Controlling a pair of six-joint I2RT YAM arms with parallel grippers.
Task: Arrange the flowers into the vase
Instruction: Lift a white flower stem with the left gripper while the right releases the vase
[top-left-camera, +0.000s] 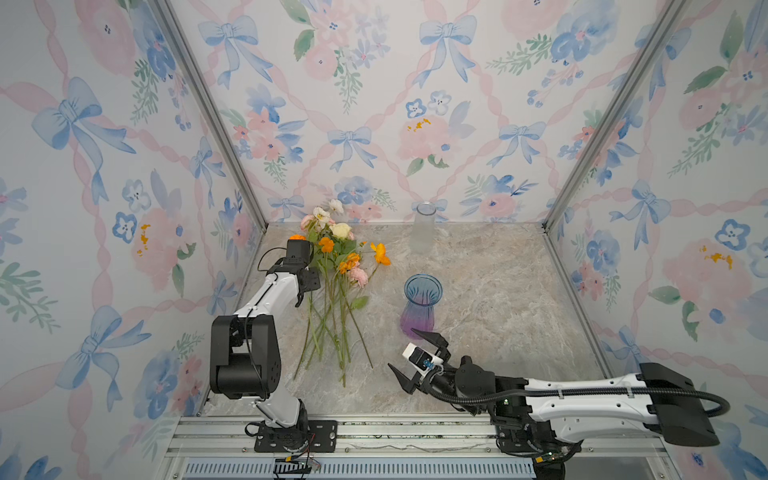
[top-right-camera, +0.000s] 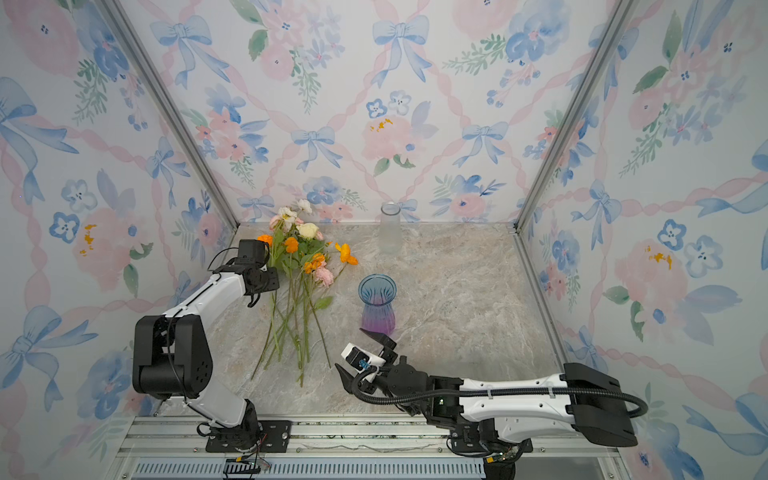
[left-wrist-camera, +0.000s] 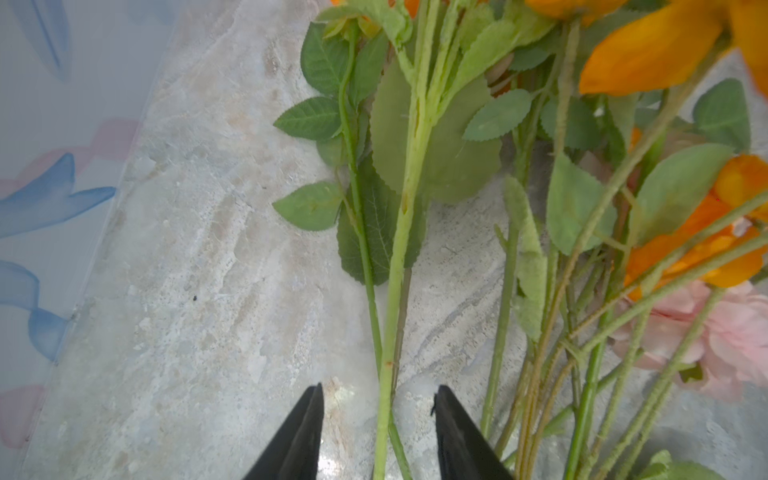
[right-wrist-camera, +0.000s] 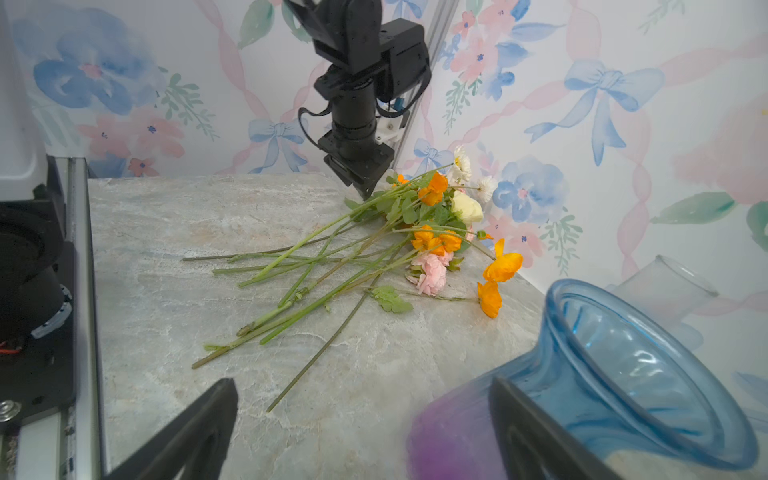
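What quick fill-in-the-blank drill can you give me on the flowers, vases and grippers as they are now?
1. All the flowers lie on the table; the blue vase is ____.
2. A green ____ runs through the gap of the left gripper.
3. The right gripper has its jaws ____.
4. The clear vase stands farther ____ than the blue one.

Missing words: empty; stem; open; back.

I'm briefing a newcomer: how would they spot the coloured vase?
On the marble table, right of the heap of flowers, stands a flared glass vase. Unlike the clear vase by the back wall, it shades from blue rim to purple base.
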